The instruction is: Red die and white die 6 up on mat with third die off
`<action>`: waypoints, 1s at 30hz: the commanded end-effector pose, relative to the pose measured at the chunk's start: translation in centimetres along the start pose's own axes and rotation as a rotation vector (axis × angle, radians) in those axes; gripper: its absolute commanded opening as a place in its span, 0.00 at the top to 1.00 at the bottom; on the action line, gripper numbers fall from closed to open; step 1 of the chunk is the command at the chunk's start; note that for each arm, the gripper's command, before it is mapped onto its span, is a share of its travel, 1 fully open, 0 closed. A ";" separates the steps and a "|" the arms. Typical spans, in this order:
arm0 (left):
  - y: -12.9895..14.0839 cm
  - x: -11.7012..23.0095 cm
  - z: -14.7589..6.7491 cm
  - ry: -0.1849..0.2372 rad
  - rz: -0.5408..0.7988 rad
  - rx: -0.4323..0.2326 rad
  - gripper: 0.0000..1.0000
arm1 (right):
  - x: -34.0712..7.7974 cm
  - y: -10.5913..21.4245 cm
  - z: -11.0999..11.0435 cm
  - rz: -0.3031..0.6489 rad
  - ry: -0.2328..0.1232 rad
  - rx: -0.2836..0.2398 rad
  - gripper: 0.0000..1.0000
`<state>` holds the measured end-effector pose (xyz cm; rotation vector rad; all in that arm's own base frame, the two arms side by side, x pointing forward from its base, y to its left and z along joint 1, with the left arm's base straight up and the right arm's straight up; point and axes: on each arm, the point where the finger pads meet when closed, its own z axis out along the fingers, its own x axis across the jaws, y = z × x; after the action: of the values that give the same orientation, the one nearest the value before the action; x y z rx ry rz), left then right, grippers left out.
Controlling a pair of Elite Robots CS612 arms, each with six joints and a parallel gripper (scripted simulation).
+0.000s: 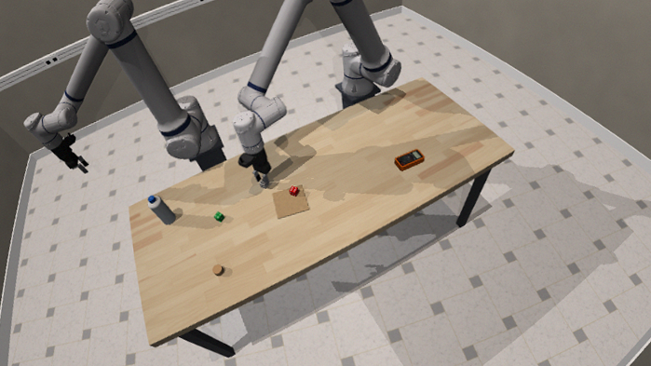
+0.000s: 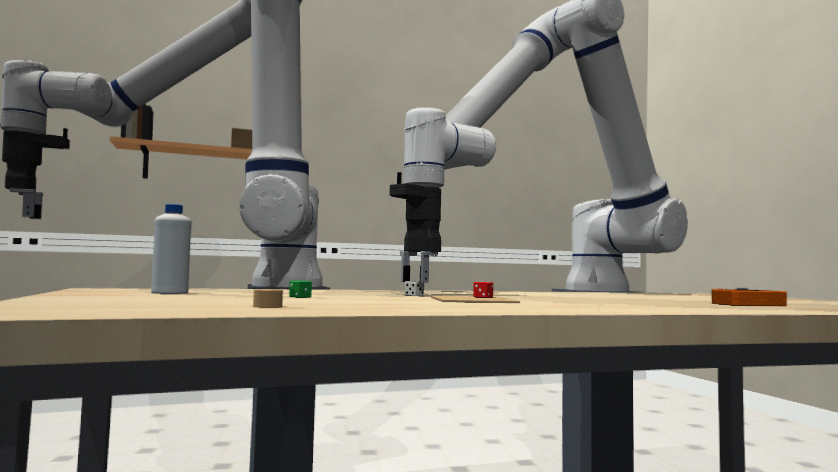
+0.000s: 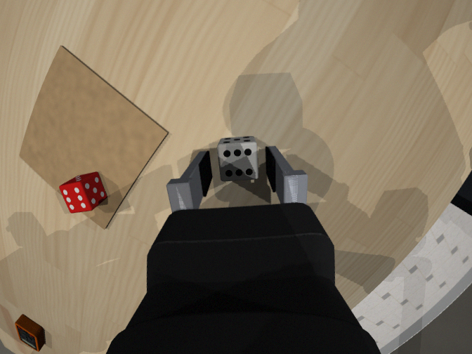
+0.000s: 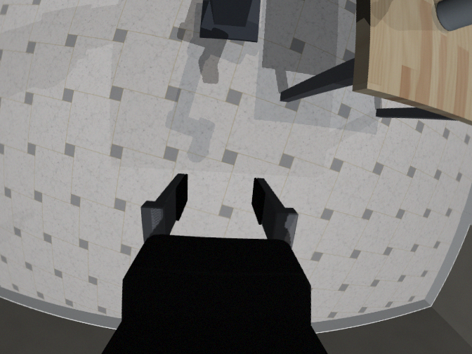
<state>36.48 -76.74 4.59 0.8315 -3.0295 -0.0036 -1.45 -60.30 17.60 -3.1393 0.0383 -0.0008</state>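
My left gripper is open, its fingertips just above and at either side of the white die. That die lies off the mat, with 6 seemingly on top and 5 on a side. The red die sits near one mat edge, seemingly fully on it and with 6 up. The green die lies off the mat; its top number is too small to read. My right gripper is open and empty, beyond the table's end.
A grey bottle with a blue cap stands beyond the green die. A small brown cylinder is near the front edge. An orange multimeter lies toward the other end of the table.
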 end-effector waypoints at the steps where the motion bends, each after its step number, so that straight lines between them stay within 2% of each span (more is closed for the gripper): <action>1: -0.1 0.0 0.4 0.001 0.000 0.002 0.13 | 0.0 0.1 -0.1 0.000 0.000 -0.002 0.00; 13: -0.1 0.0 2.5 0.001 0.000 0.002 0.13 | 0.0 0.1 -0.1 0.000 0.000 -0.002 0.00; 30: -0.1 0.0 2.6 0.001 0.000 0.002 0.13 | 0.0 0.1 -0.1 0.000 0.000 -0.002 0.00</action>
<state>36.48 -76.74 1.82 0.8315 -3.0295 -0.0035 -1.45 -60.30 17.60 -3.1393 0.0383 -0.0008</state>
